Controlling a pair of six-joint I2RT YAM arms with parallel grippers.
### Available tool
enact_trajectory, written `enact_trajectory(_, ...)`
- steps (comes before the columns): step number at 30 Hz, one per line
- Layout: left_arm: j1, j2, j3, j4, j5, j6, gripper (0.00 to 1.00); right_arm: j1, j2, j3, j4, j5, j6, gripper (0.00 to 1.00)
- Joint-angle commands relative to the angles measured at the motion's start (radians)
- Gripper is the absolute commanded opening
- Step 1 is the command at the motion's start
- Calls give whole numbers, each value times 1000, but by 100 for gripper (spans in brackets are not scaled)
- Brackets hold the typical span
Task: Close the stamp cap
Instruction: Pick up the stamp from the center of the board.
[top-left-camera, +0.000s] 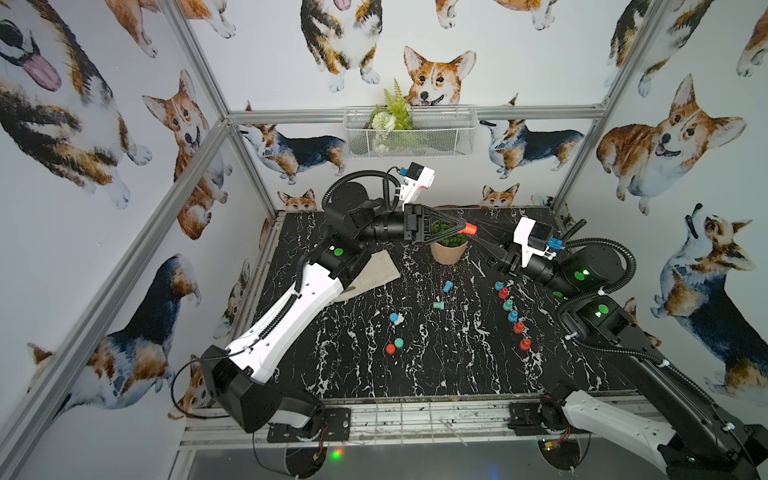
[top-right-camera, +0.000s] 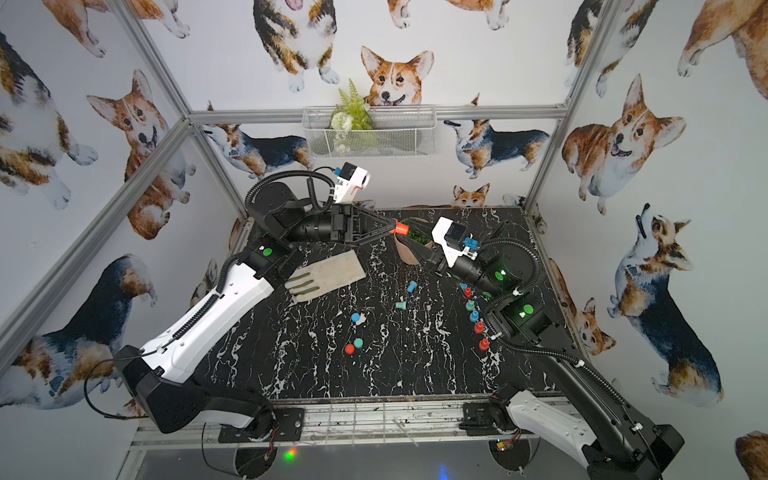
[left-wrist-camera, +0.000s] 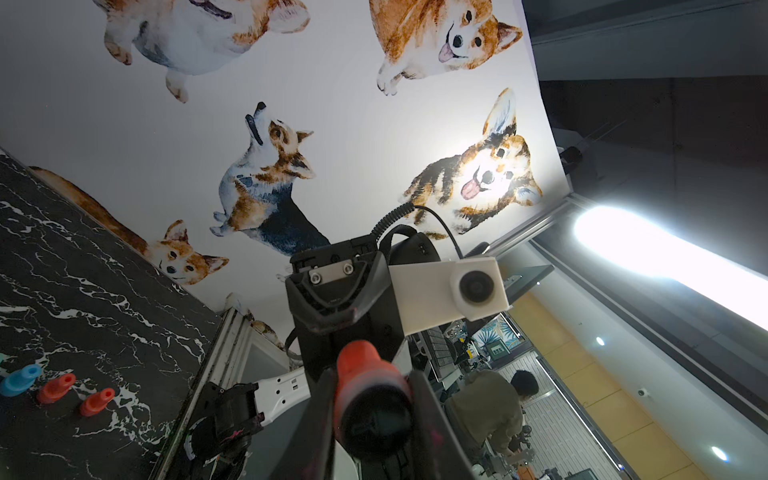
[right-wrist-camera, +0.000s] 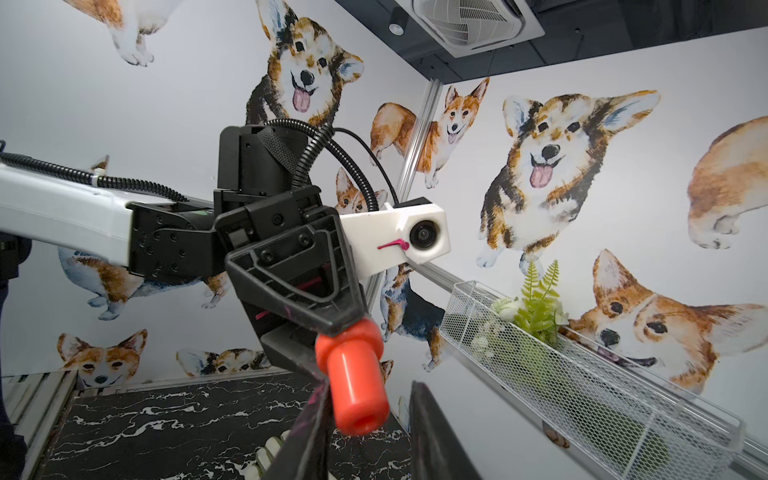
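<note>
Stamp (top-left-camera: 470, 228), orange, hangs just above the potted plant (top-left-camera: 448, 251), clamped at its wide part by the left gripper (top-left-camera: 461, 227). The right gripper (right-wrist-camera: 370, 399) faces it, fingers apart either side of its narrow end, holding nothing. Capping looks undone: what seem a loose red cap (top-left-camera: 390, 348) and teal cap (top-left-camera: 399, 343) lie well in front of the plant. Only the left wrist view shows the stamp's dark wide end; only the right wrist view shows the gap beside the right fingers

Orange-red stamp (top-left-camera: 470, 228), black white-veined table (top-left-camera: 415, 365)
</note>
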Motion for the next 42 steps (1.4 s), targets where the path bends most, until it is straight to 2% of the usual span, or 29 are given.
enact_trajectory(1,2,-3,4,50,26,-41,7,2,8,25,82,-33,32,33)
enact_trajectory(10,2,1,5,90,26,-71,6,2,30,40,99,-61,45,27)
enact_trajectory(30,2,19,1,191,32,-148,4,2,54,40,137,-67,81,32)
enact_trajectory(39,1,29,-3,214,36,-168,4,2,67,60,149,-103,97,27)
enact_trajectory(42,1,31,-4,216,38,-169,4,2,68,63,149,-110,99,22)
